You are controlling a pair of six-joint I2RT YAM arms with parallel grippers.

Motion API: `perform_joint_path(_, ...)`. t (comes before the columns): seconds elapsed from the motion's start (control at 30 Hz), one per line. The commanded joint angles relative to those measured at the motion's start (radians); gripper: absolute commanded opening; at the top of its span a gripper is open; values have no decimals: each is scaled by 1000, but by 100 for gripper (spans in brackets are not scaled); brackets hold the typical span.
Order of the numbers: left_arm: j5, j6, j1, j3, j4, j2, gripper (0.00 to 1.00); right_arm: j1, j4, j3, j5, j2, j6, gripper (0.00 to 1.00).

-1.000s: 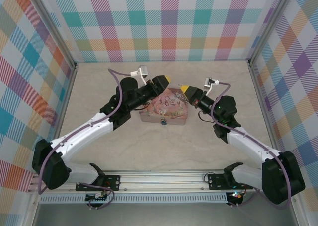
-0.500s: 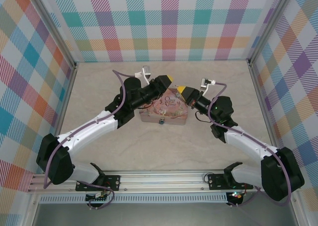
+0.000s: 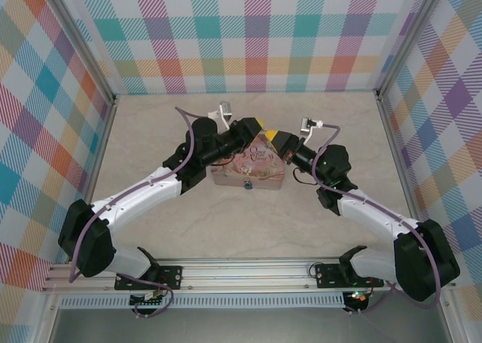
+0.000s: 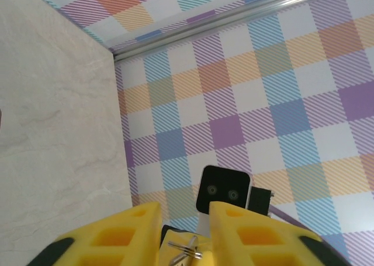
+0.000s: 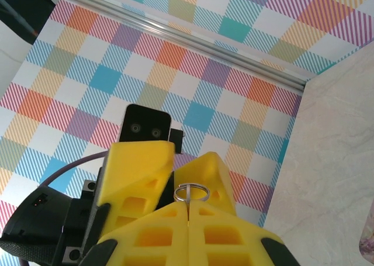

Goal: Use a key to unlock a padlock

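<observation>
The key is pinched between my right gripper's shut yellow fingers, with its metal ring sticking out past the tips. My left gripper faces it tip to tip, and its jaws stand a little apart on either side of the ring and key without touching them. From above, the left gripper and right gripper meet over the far edge of a pink tin. The tiny blue padlock sits at the tin's near edge, below both grippers.
The tin lies mid-table on the pale marble-look surface. Checked walls close in the left, right and back sides. An aluminium rail carrying the arm bases runs along the near edge. The left gripper's yellow fingers stand just beyond my right fingertips.
Both grippers have moved in toward each other above the tin. The left jaws have narrowed around the key's ring. The right gripper has stayed shut.
</observation>
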Motion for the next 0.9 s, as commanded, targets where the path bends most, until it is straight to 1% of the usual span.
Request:
perform_joint_path(0.0, 16, 0, -7, 2, 35, -1, 21, 10, 53, 31, 15, 6, 11, 5)
perform_joint_path(0.1, 9, 8, -8, 1, 27, -8, 14, 10, 51, 29, 18, 7, 12, 5)
perform_joint_path(0.37, -16, 28, -7, -5, 5, -31, 5, 11, 43, 22, 26, -1, 17, 5)
perform_joint_path(0.43, -21, 31, -7, -6, 0, -35, 6, 11, 43, 19, 26, -3, 17, 5)
perform_joint_path(0.5, -26, 34, -7, -5, -5, -39, 11, 11, 41, 14, 29, -5, 19, 5)
perform_joint_path(0.6, -32, 37, -7, -6, -8, -42, 12, 11, 41, 10, 33, -10, 22, 5)
perform_joint_path(0.67, -33, 40, -7, -6, -9, -43, 11, 11, 40, 6, 36, -10, 23, 5)
perform_joint_path(0.87, -40, 48, -7, -5, -15, -48, 3, 11, 39, 11, 27, -1, 28, 5)
